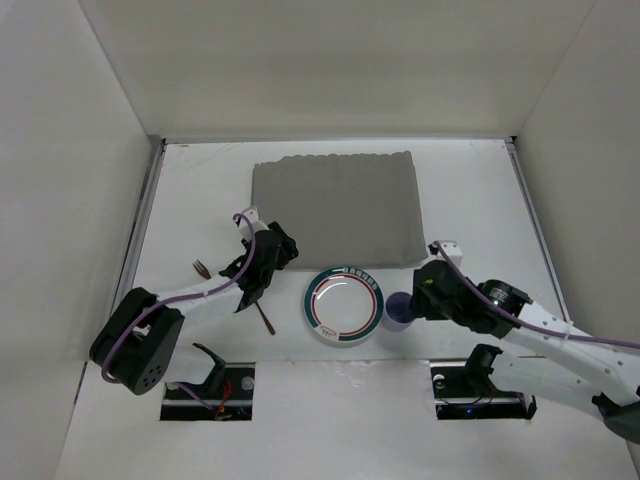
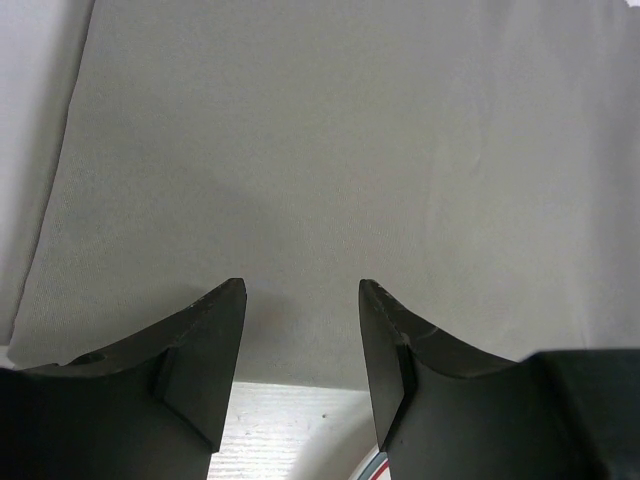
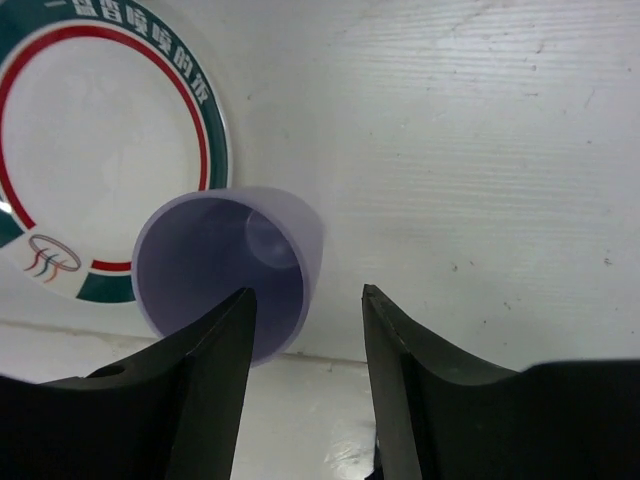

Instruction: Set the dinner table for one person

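The white dinner table [image 1: 200,190] bears a grey cloth placemat [image 1: 335,210] at the back middle. A white plate [image 1: 344,304] with a green and red rim lies just in front of the mat. A purple cup [image 1: 400,310] stands touching the plate's right side. My left gripper [image 1: 275,245] is open and empty over the mat's near left corner; its wrist view shows the mat [image 2: 340,160] and the gripper [image 2: 302,300]. My right gripper [image 3: 305,300] is open at the cup [image 3: 225,275], whose right wall lies between the fingers.
A thin brown utensil [image 1: 266,318] lies left of the plate, partly under my left arm. A brown fork's tined head lies farther left. White walls enclose the table on three sides. The plate [image 3: 100,150] fills the upper left of the right wrist view.
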`<state>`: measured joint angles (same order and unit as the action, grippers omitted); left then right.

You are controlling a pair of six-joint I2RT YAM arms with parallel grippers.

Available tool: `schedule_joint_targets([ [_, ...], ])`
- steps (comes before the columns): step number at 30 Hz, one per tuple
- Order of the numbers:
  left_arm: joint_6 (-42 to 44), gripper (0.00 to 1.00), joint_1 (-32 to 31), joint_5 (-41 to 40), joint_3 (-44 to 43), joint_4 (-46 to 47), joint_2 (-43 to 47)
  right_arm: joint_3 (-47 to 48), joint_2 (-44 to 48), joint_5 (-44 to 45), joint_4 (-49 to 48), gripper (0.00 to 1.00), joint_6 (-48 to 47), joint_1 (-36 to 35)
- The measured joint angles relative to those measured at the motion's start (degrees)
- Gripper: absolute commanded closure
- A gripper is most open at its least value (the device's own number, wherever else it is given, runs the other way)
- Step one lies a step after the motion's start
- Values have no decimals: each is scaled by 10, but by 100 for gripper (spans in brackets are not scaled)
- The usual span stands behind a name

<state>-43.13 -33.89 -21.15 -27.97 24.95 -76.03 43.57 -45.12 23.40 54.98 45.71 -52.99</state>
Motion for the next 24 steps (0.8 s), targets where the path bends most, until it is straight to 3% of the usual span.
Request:
schedule_joint_targets([
  [4, 4, 54, 2, 1, 0, 7, 0, -7, -42, -15, -23, 58, -13, 0],
  [8, 7, 54, 2, 1, 0, 14, 0, -14, -69, -21, -49, 80, -28, 9],
  [11, 7, 53, 2, 1, 1, 20, 0, -14, -76, -20, -59, 88, -35, 17],
  [19, 8, 53, 16, 8, 2, 31, 0, 54, -46, -17, -19, 87, -45, 23],
  [24, 14, 53, 27, 19, 10, 40, 4, 135, -115, -33, -111, 87, -110, 101],
])
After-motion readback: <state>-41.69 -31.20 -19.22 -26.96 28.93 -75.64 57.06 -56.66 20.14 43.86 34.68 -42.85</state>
